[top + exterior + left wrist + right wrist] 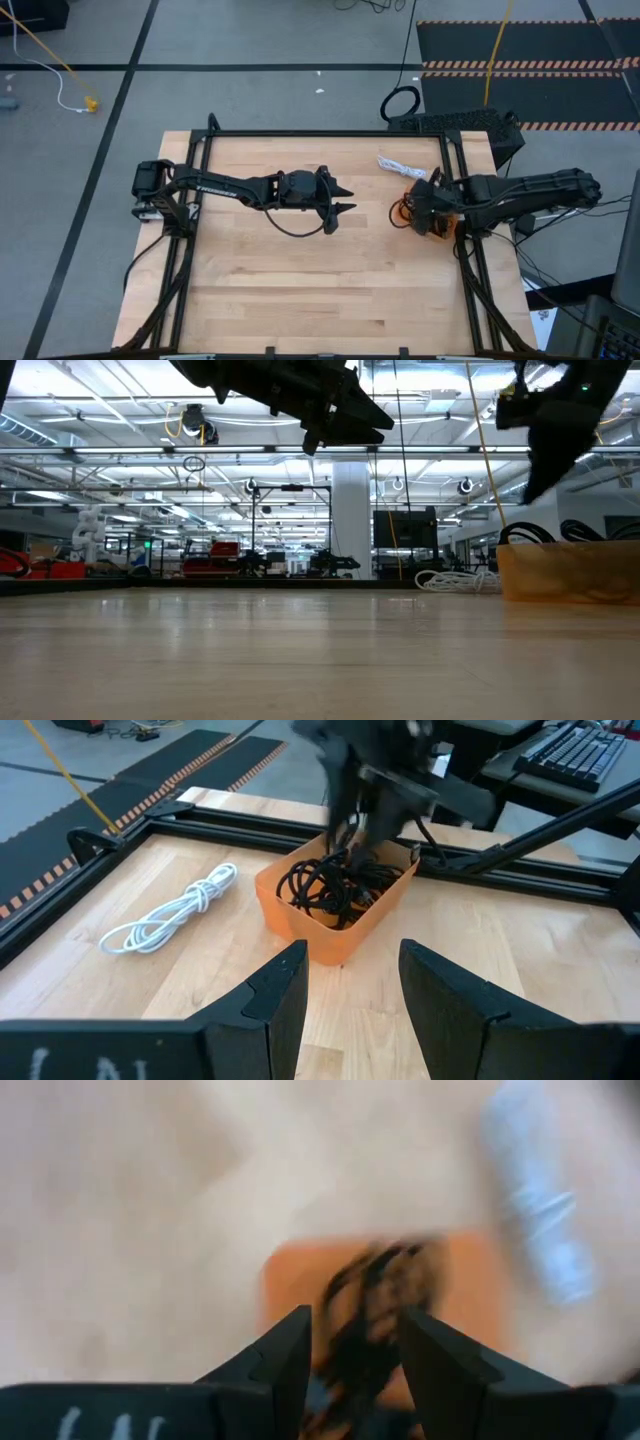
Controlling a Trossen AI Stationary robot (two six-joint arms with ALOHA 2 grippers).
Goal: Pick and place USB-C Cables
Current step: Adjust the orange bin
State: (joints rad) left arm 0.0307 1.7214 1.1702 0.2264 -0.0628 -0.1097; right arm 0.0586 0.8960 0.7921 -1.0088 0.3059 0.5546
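while the right gripper (pixel 428 205) hides much of the orange tray (pixel 335 925) at right of centre, its grip unclear, the white cable (pixel 400 165) lies diagonally; the left gripper (pixel 342 199) gapes empty.

Black keyboard (pixel 455 123), perhaps a black cord loop (pixel 401 103) beside it.

The right wrist view is smeared: the orange tray (pixel 380 1315) and the black cables (pixel 375 1320) in it are soft shapes. From above, the right hand (pixel 425 208) covers most of that tray (pixel 402 213), hiding its fingers. The low view cuts the tray (pixel 570 572) at the edge.
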